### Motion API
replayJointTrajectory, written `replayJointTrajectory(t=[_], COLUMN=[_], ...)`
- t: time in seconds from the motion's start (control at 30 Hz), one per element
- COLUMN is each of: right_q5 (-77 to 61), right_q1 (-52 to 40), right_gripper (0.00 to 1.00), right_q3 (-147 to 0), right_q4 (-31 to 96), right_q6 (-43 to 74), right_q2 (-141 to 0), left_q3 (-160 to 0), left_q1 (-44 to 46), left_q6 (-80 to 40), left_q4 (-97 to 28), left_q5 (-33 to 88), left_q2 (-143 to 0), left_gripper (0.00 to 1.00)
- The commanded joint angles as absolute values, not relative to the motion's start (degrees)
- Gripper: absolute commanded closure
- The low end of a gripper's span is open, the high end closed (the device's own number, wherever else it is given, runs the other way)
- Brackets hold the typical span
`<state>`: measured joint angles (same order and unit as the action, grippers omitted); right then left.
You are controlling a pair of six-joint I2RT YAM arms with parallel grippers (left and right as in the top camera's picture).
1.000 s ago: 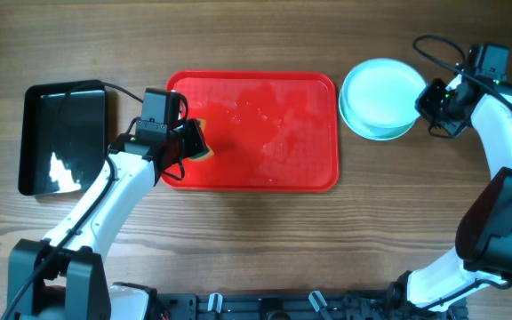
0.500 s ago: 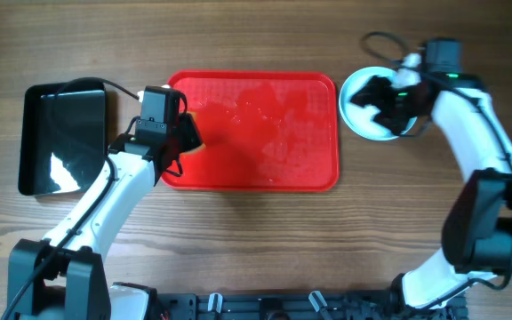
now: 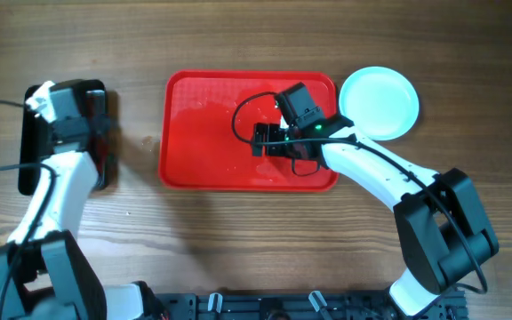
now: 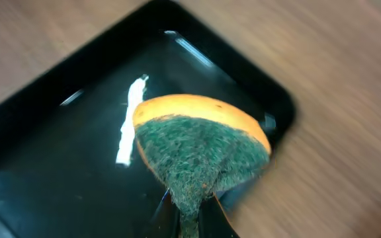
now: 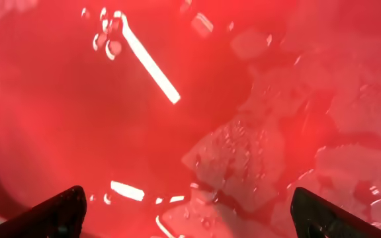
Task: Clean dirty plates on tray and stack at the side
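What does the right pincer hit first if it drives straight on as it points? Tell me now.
Most likely the wet floor of the red tray: the open right pincer points down at it, nothing between. The gap is unclear.

The red plastic tray (image 3: 194, 133) shines wet and glossy; the sponge (image 4: 197, 158) looks coarse, fibrous.

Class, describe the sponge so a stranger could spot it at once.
Find the glossy black tray. Over it, the left gripper pinches the sponge. Its orange body and dark green scouring face make it the only two-coloured thing there.
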<state>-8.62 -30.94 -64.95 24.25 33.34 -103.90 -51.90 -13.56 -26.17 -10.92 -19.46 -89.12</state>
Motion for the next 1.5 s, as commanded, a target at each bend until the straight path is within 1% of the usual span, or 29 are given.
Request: replayJointTrajectory(t=[0.0, 0.03, 0.1, 0.13, 0.17, 0.2, 0.3, 0.4, 0.43, 0.47, 0.53, 0.63, 0.7, 0.83, 0.93, 1.1, 1.33, 1.47], right_q5=[-4.7, -4.2, -4.2, -4.2, -4.2, -4.2, -4.2, -4.5, -4.8, -4.9, -4.9, -3.6, 0.3, 1.7, 1.5, -3.0, -2.9, -3.0], right_q1=[-30.8, -30.8, -30.8, -30.8, -30.8, -30.8, -30.8, -30.8, -30.8, -30.8, -30.8, -31.0, -31.7, -35.5, -39.6, -40.9, -40.9, -40.9], right_gripper=[0.01, 0.0, 0.0, 0.0, 0.0, 0.0, 0.0, 0.0, 0.0, 0.0, 0.0, 0.0, 0.0, 0.0, 0.0, 0.0, 0.0, 0.0], right_q3=[-64.4, -64.4, -64.4, -64.4, -64.4, -64.4, -64.4, -64.4, -64.4, -64.4, -64.4, -64.4, -64.4, -64.4, -64.4, -64.4, -64.4, -64.4], right_q4=[24.2, 24.4, 24.5, 24.5, 24.5, 24.5, 24.5, 25.1, 25.4, 25.8, 27.6, 33.2, 40.6, 52.1, 59.4, 67.0, 65.7, 67.4], right_q6=[34.4, 34.5, 34.5, 34.5, 34.5, 34.5, 34.5, 34.7, 34.7, 34.8, 35.2, 35.6, 38.2, 38.1, 37.7, 37.6, 37.5, 37.5], right_q2=[-102.9, -102.9, -102.9, -102.9, -102.9, -102.9, -102.9, -102.9, -102.8, -102.5, -100.9, -94.7, -86.8, -73.9, -67.5, -65.3, -65.5, -65.5], left_q3=[-51.6, -51.6, -51.6, -51.6, -51.6, -51.7, -51.7, -51.7, -51.7, -51.7, -51.7, -51.7, -51.7, -51.7, -51.7, -51.7, -51.7, -51.7], left_q1=[-18.3, -19.6, -21.6, -22.1, -22.5, -22.9, -23.0, -23.0, -23.0, -23.0, -23.0, -23.0, -23.0, -23.0, -23.0, -23.0, -23.0, -23.0], left_q6=[-25.6, -25.7, -25.7, -25.7, -25.7, -25.7, -25.7, -25.8, -26.0, -26.0, -26.4, -26.4, -26.4, -26.3, -26.3, -26.3, -26.3, -26.3], left_q4=[-10.0, -9.9, -10.0, -10.1, -10.0, -9.8, -9.8, -11.0, -11.7, -12.8, -15.4, -21.5, -28.5, -40.2, -44.3, -44.6, -44.6, -44.6], left_q5=[-17.8, -17.8, -17.8, -17.6, -17.0, -15.4, -11.4, -4.0, -0.7, 2.3, 7.5, 15.9, 20.6, 21.0, 21.0, 21.0, 21.0, 21.0], left_q2=[-94.1, -95.6, -97.3, -97.3, -97.3, -96.7, -93.8, -87.3, -84.1, -81.0, -75.6, -67.3, -62.2, -58.8, -59.1, -59.4, -59.4, -59.4], left_gripper=[0.96, 0.94, 0.84, 0.7, 0.49, 0.37, 0.32, 0.29, 0.22, 0.0, 0.0, 0.0, 0.0, 0.0, 0.0, 0.0, 0.0, 0.0])
